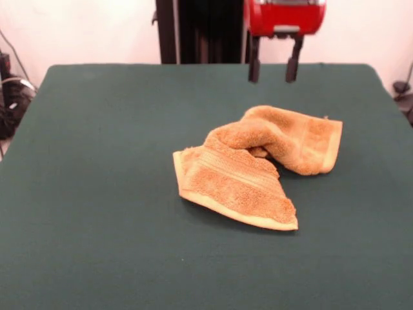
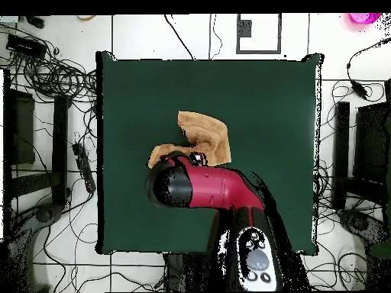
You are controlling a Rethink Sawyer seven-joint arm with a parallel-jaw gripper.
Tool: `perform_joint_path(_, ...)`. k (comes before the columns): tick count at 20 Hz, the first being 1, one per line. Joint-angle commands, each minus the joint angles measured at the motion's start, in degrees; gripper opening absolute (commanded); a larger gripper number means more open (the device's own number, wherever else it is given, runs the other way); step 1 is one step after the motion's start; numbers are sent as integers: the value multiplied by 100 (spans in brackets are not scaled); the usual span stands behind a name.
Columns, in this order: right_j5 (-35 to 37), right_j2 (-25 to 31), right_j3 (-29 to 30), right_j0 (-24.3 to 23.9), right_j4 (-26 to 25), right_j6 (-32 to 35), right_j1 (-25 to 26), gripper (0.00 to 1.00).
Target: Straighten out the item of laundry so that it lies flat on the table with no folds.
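The orange-tan towel [image 1: 258, 168] lies crumpled near the middle of the dark green table [image 1: 97, 161]. Its near left part lies fairly flat, showing band stripes and a pale hem. Its far right part is rolled and folded over on itself. My gripper [image 1: 273, 68] hangs open and empty above the table, over the towel's far part, not touching it. In the overhead view the red and black arm [image 2: 206, 187] covers the gripper and part of the towel [image 2: 206, 137] on the table [image 2: 267, 114].
The black pedestal column [image 1: 200, 32] stands behind the table's far edge. Cables and dark equipment [image 2: 46, 114] lie on the floor around the table. A pink object [image 2: 363, 17] sits beyond one corner.
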Motion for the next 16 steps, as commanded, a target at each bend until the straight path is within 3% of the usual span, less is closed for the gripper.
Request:
perform_joint_path(1, 477, 235, -1019, 418, -15, 733, 912, 100)
perform_joint_path(8, 159, 262, -941, 569, -77, 739, 801, 100)
perform_joint_path(16, 365, 216, -888, 794, 18, 875, 780, 100)
